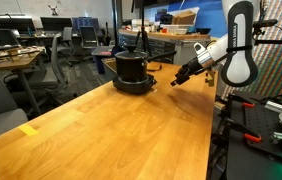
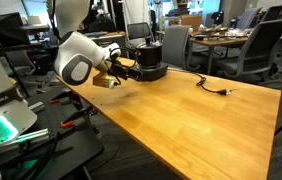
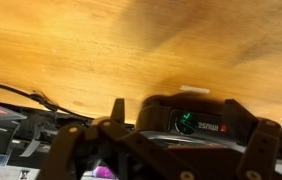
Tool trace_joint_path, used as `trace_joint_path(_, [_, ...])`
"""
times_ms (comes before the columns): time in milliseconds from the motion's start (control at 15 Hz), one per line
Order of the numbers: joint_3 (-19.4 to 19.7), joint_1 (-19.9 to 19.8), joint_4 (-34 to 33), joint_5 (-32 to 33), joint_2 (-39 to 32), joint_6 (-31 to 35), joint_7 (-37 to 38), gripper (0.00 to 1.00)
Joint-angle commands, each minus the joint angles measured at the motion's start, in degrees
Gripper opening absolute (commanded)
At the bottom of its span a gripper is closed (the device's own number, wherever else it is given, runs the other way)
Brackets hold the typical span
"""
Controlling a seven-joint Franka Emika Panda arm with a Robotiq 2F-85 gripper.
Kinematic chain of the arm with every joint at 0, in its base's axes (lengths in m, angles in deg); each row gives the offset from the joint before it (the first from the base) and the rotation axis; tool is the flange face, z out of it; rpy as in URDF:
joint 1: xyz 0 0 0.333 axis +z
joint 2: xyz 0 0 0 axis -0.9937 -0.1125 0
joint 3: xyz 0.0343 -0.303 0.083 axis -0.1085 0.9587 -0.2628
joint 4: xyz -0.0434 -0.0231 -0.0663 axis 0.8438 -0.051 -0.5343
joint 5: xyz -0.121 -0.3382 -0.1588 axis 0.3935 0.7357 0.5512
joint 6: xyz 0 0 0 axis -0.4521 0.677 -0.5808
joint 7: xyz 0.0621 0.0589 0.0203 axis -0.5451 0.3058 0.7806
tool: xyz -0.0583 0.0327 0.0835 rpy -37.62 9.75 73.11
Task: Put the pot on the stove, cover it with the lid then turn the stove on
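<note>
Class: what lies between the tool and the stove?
Only a short strip of bare wooden table, plainest in an exterior view; the open tool points at the stove.

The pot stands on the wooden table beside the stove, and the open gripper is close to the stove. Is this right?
Not quite. The pot stands on top of the stove, not beside it on the table; both exterior views show this. The rest is right: the gripper is open and close to the stove.
</note>
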Motion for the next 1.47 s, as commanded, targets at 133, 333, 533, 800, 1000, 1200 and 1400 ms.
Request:
trace_joint_path(133, [-0.61, 3.60, -4.13, -1.39, -0.62, 2.03, -2.67, 1.00])
trace_joint_path(333, [-0.72, 4.73, -5.97, -1.28, -1.13, 2.02, -3.17, 1.00])
trace_joint_path(533, [-0.61, 5.75, -7.15, -1.92, -2.61, 2.37, -4.03, 1.00])
trace_joint_path(800, [-0.53, 6.74, -8.47, -2.50, -4.64, 2.38, -5.17, 1.00])
trace_joint_path(1000, [-0.45, 7.45, -9.99, -2.95, -5.47, 2.32, -5.69, 1.00])
trace_joint_path(1200, [-0.35, 8.09, -11.37, -3.48, -6.17, 2.32, -6.30, 0.91])
trace_joint_path(1400, [-0.05, 8.78, -12.92, -4.56, -7.17, 2.33, -7.24, 0.76])
